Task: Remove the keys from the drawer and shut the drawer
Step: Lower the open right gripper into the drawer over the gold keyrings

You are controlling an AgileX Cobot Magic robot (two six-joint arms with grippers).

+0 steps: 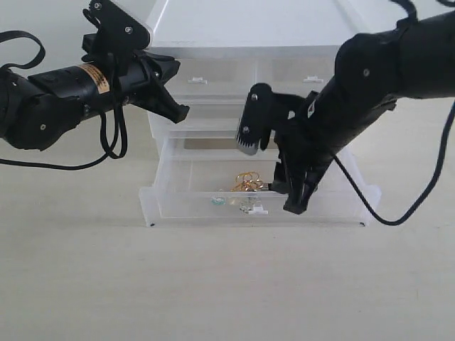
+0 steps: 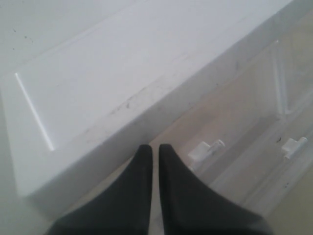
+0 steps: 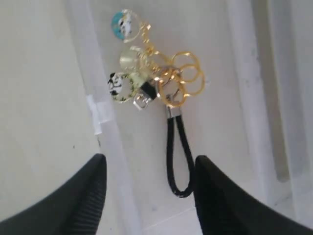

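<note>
Right wrist view showed the right gripper [image 3: 150, 166] with ribbed black jaws spread, gripping nothing, over the keys [image 3: 156, 78]: gold rings, round charms and a black cord loop lying on the floor of the open translucent drawer [image 3: 220, 122]. The left gripper [image 2: 155, 149] had its smooth tapered jaws pressed together, empty.

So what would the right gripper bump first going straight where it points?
Probably the black cord loop of the keys, on the drawer floor between the open jaws of the right gripper; depth is unclear.
</note>
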